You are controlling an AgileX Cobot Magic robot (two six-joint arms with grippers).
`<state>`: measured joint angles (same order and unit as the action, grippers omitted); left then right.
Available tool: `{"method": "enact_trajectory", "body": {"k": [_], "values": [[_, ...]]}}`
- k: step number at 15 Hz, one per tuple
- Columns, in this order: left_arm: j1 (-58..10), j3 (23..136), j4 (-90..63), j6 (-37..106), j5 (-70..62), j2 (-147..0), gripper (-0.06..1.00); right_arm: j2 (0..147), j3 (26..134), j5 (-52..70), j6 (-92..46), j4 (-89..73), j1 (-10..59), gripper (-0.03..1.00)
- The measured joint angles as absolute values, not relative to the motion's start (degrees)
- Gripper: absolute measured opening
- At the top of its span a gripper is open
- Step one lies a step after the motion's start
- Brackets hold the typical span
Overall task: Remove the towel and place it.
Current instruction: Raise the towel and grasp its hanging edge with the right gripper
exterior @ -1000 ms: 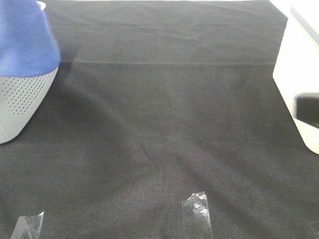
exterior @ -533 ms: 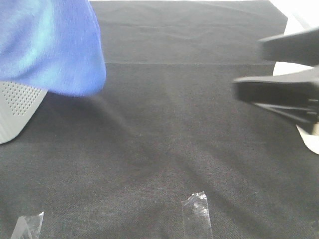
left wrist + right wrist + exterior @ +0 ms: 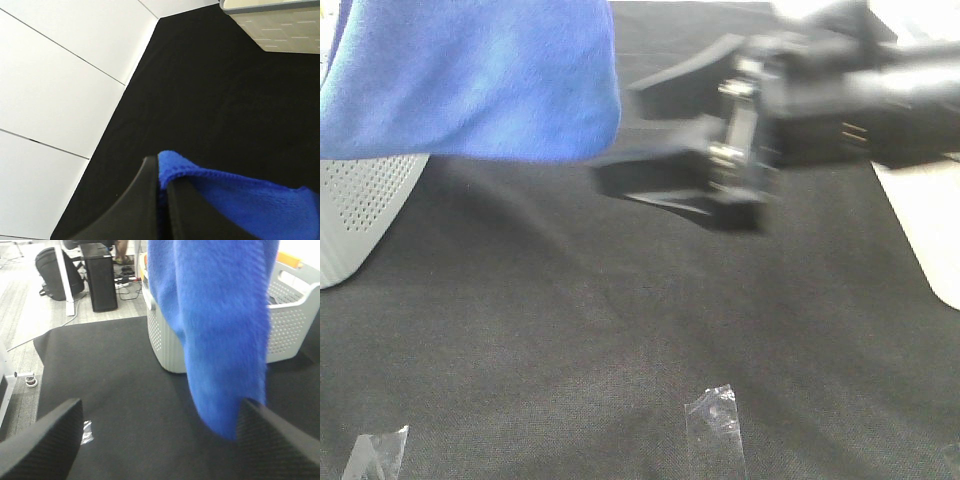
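Observation:
The royal-blue towel (image 3: 470, 80) hangs in the air at the upper left, above the black table and partly over the grey perforated basket (image 3: 360, 210). In the left wrist view my left gripper (image 3: 161, 180) is shut on a stitched edge of the towel (image 3: 240, 200). My left gripper is out of the exterior view. My right gripper (image 3: 645, 135) is open and blurred, just right of the towel's hanging edge. In the right wrist view the towel (image 3: 220, 330) hangs between and ahead of the open right gripper (image 3: 160, 440). No white tag shows.
A white bin (image 3: 930, 230) stands at the table's right edge; it also shows in the left wrist view (image 3: 280, 25). The basket (image 3: 290, 325) stands behind the towel. Two clear tape pieces (image 3: 715, 430) (image 3: 375, 455) lie near the front edge of the black cloth (image 3: 620, 330).
The towel has swung up and to the right, away from the basket. My right gripper has come in from the right edge to just beside the towel.

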<state>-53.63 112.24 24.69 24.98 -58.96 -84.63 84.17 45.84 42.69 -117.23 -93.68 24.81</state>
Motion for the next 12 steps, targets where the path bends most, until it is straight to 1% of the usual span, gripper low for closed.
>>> {"method": "enact_trajectory", "body": {"k": [4,7,9,10,11,12], "values": [[-53.63,112.24,23.49,24.98,-58.61,-84.63,0.00,90.93,52.94,44.52,-116.88,-93.68,24.87,0.83],[-53.63,112.24,22.98,24.98,-58.61,-84.63,0.00,92.65,54.09,48.01,-116.20,-93.33,24.87,0.83],[-53.63,112.24,22.98,24.98,-58.21,-84.63,0.00,92.65,54.09,50.59,-116.14,-91.16,26.41,0.81],[-53.63,112.24,23.20,24.98,-58.16,-84.63,0.00,92.65,54.09,51.39,-115.62,-89.04,28.30,0.76],[-53.63,112.24,23.84,24.98,-58.21,-84.63,0.00,92.65,54.09,51.62,-115.51,-88.58,28.65,0.70],[-53.63,112.24,24.52,24.98,-58.44,-84.63,0.00,92.65,54.09,51.68,-115.05,-88.12,28.76,0.61]]}}
